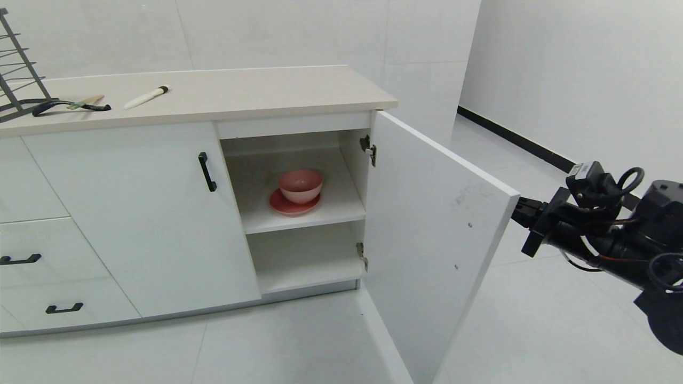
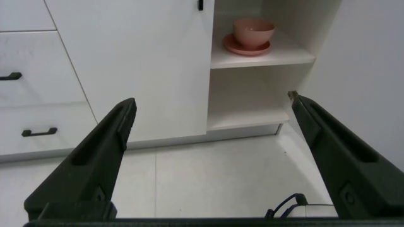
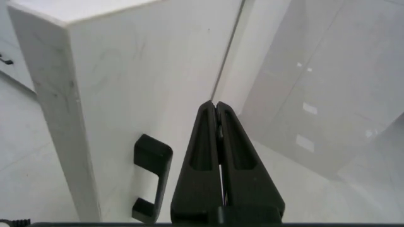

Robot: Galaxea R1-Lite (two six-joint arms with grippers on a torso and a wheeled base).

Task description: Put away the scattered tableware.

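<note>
White tiled walls and a pale floor surround a long white cabinet (image 1: 133, 213) topped by a beige counter (image 1: 240, 90). At the counter's left end stands a dark wire rack (image 1: 16, 69). Beside it lie a black-handled utensil (image 1: 53, 106) and, a little apart, a white-handled utensil (image 1: 145, 97). The cabinet's right door (image 1: 427, 213) is swung wide open. On the upper shelf (image 1: 331, 210) inside, a pink bowl (image 1: 300, 185) sits upright on a red plate (image 1: 288, 207), toward the middle of the shelf.

The right claw (image 3: 218, 110) is on the outer side of the open door, near its free edge. Its fingers are clenched flat against each other with nothing between them, just beside the door's black handle (image 3: 151, 173) and not around it. Whether it touches the door panel cannot be told.

The left claw (image 2: 213, 102) is released, its fingers spread wide. It hangs low over the floor in front of the cabinet, facing the open compartment, well apart from the bowl and plate
</note>
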